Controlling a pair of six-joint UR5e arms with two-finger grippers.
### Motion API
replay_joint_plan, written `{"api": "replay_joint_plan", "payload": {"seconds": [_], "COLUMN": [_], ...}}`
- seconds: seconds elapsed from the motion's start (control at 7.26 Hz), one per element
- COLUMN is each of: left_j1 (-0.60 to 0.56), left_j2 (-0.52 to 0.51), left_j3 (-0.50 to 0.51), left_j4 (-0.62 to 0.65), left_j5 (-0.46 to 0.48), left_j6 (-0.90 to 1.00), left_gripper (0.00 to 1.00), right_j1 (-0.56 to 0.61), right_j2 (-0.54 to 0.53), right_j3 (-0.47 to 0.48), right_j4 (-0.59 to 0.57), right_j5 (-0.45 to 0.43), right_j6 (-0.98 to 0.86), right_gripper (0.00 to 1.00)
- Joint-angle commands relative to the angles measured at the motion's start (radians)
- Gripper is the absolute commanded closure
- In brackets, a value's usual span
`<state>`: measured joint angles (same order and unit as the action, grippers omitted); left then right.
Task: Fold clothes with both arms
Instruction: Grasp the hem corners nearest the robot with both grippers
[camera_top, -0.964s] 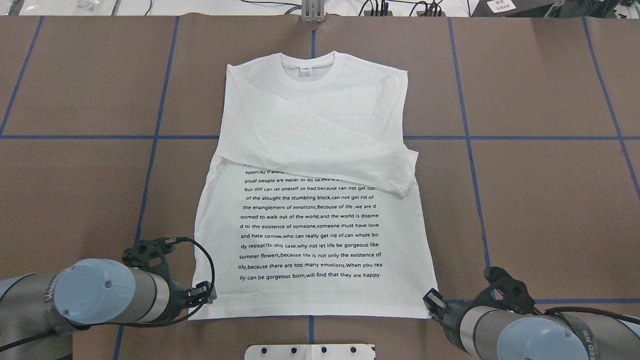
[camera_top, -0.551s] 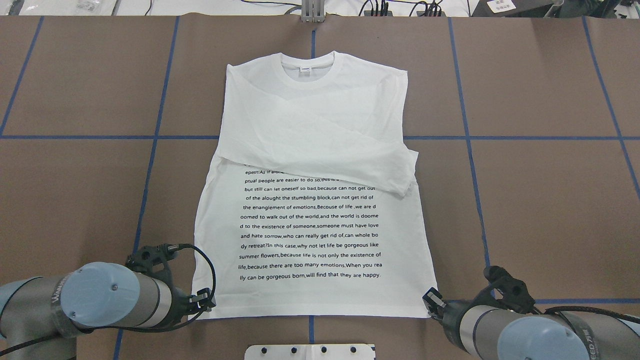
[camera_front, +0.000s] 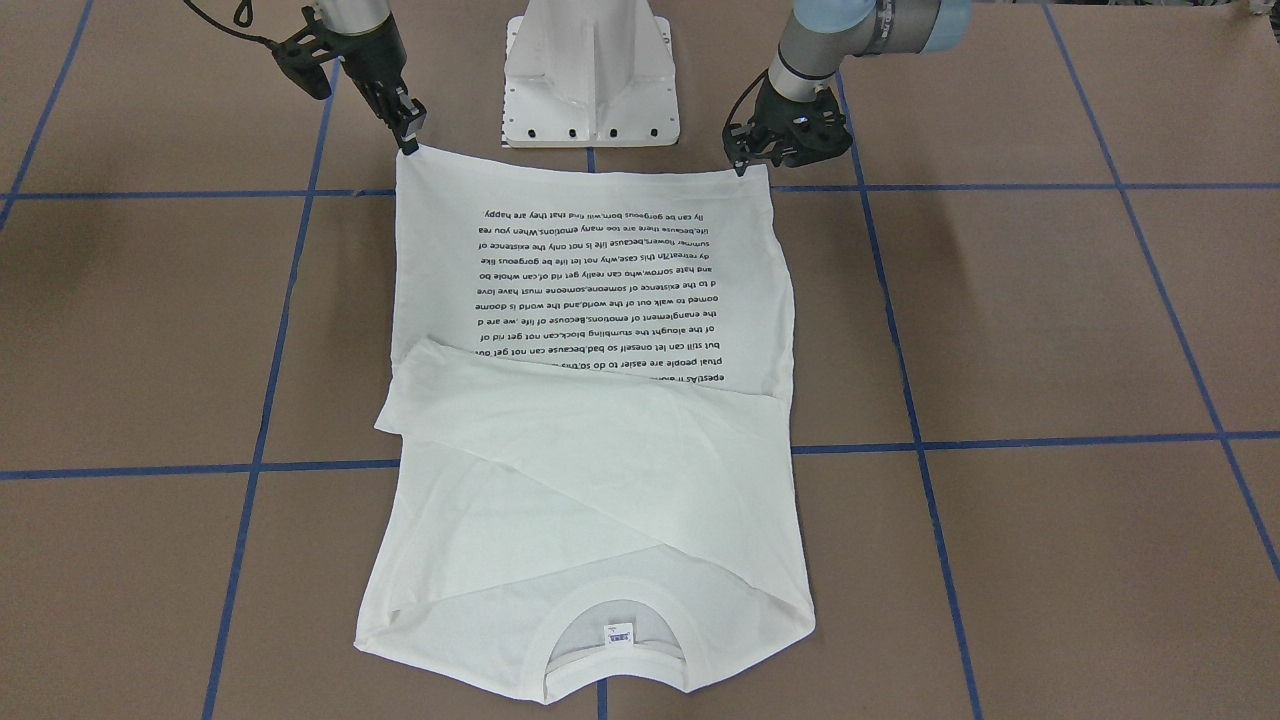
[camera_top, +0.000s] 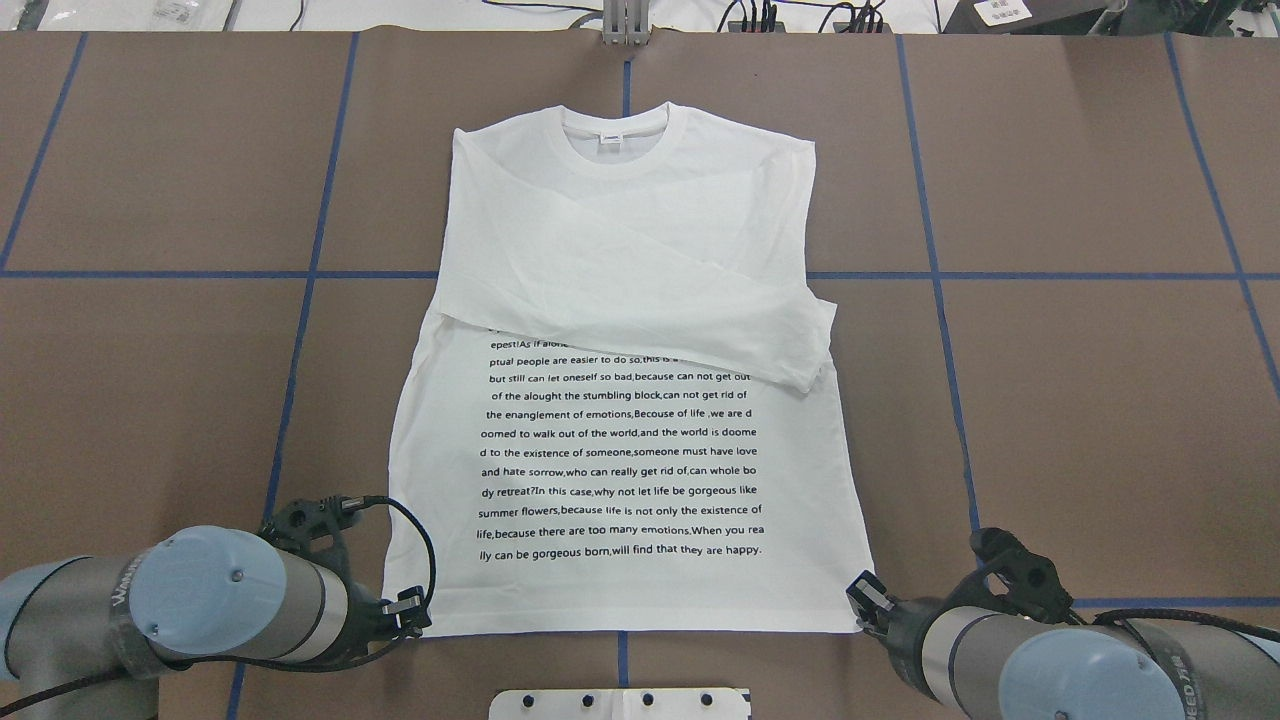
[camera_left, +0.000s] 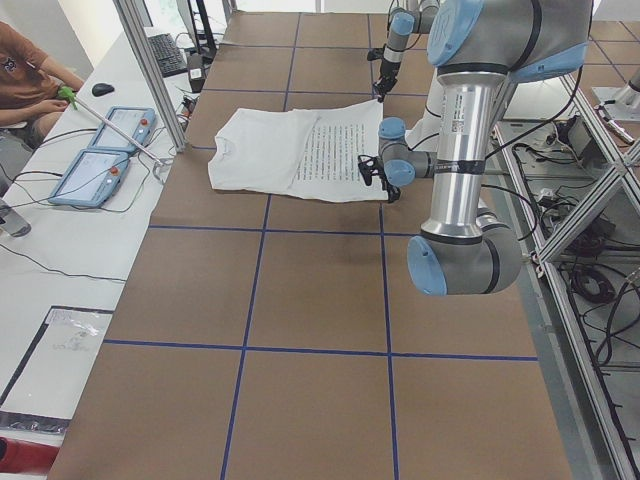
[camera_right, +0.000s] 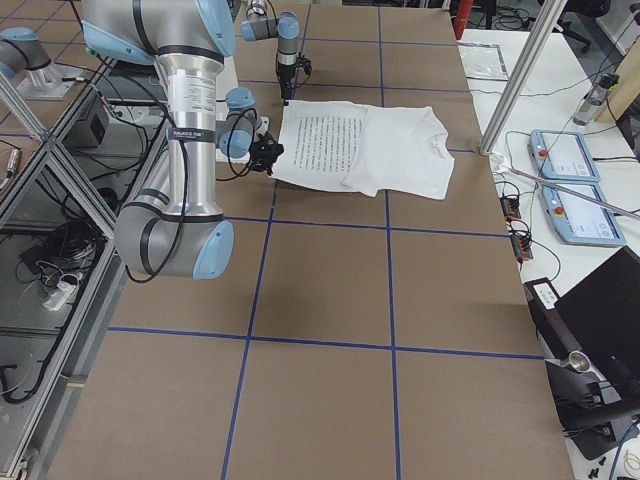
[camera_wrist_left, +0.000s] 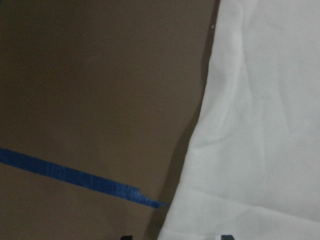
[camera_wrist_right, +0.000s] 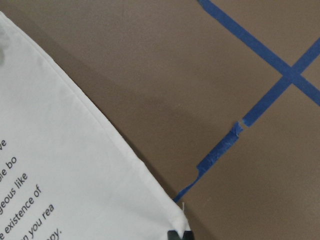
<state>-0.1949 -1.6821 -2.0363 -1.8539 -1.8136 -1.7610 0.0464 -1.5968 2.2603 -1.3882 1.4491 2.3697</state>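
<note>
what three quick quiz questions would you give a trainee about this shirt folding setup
1. True or false: the T-shirt lies flat on the table with its printed text facing up.
2. Which part of it lies nearest the robot? A collar, B hem, C cuff.
3. Fill in: the left tool and right tool each sit at a bottom ____ of the shirt.
Key: 1 true; 2 B, the hem; 3 corner.
</note>
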Motion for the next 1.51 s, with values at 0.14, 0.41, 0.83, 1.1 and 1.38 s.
{"api": "replay_joint_plan", "payload": {"seconds": [0.14,0.41,0.83,1.1,1.38], "left_j1": [0.000,0.000,-0.001,-0.001,0.027], "left_j2": [0.001,0.002,0.009,0.010,0.012], "left_j3": [0.001,0.001,-0.015,-0.088,-0.172], "left_j4": [0.004,0.005,0.005,0.005,0.005], "left_j5": [-0.003,-0.003,-0.003,-0.010,-0.058], "left_j6": [0.000,0.000,0.008,0.006,-0.030], "left_gripper": [0.56,0.95,1.00,1.00,1.00], "right_j1": [0.004,0.009,0.020,0.018,-0.012], "right_j2": [0.000,0.000,-0.002,-0.012,-0.026], "right_j3": [0.001,0.002,0.004,0.013,0.021], "right_j4": [0.000,0.000,0.001,0.000,0.000], "right_j5": [0.002,0.011,0.031,0.031,0.030], "right_j6": [-0.001,-0.003,-0.004,-0.004,-0.004], "right_gripper": [1.00,1.00,1.00,1.00,1.00]}}
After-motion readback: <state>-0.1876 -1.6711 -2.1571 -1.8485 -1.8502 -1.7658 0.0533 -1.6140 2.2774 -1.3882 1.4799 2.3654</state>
